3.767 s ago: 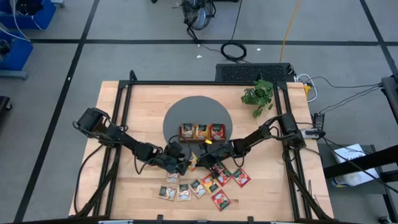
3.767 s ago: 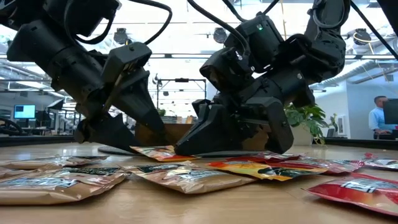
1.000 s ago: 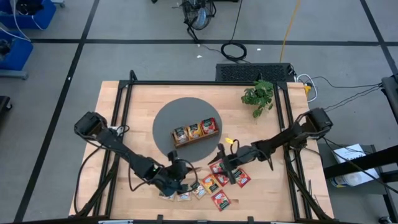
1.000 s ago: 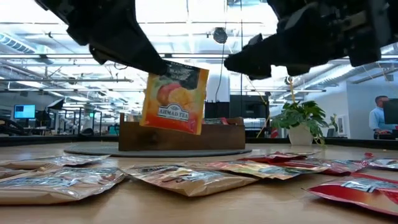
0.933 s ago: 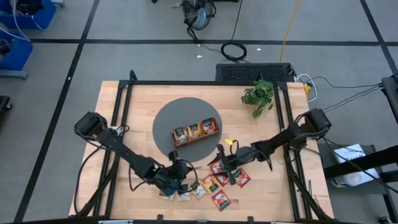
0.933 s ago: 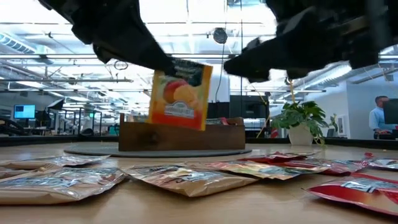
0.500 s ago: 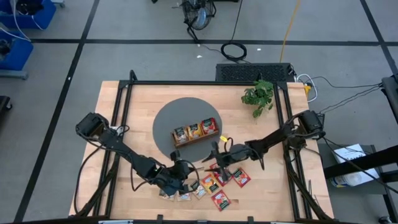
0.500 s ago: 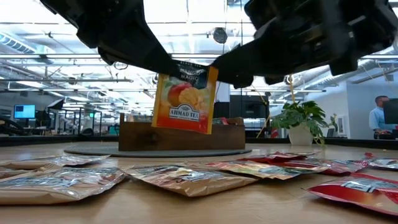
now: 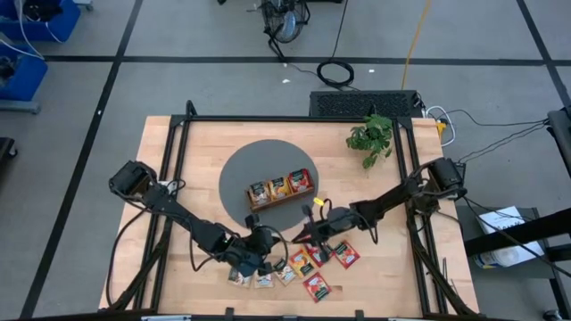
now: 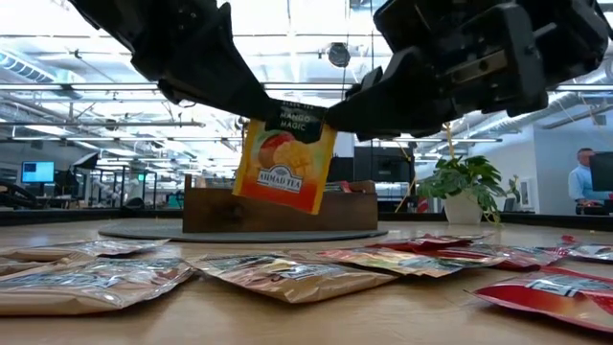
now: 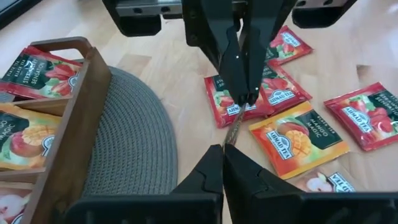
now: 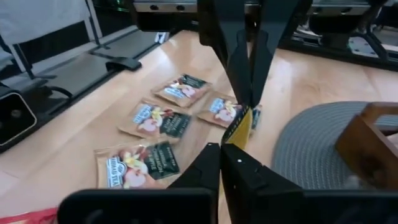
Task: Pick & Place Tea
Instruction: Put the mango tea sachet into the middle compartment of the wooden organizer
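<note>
While both my grippers pinch the mango sachet (image 10: 284, 159) between them, it hangs above the table (image 9: 178, 160), near the tray (image 9: 283, 189). Left gripper (image 11: 222, 151) and right gripper (image 12: 221, 148) are each clamped on its top edge.

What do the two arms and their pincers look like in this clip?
Both arms are dark, near-black jointed links with bulky round base joints. The left pincer and right pincer each end in two slim, tapered black fingers. A small yellow marking sits near the right wrist.
</note>
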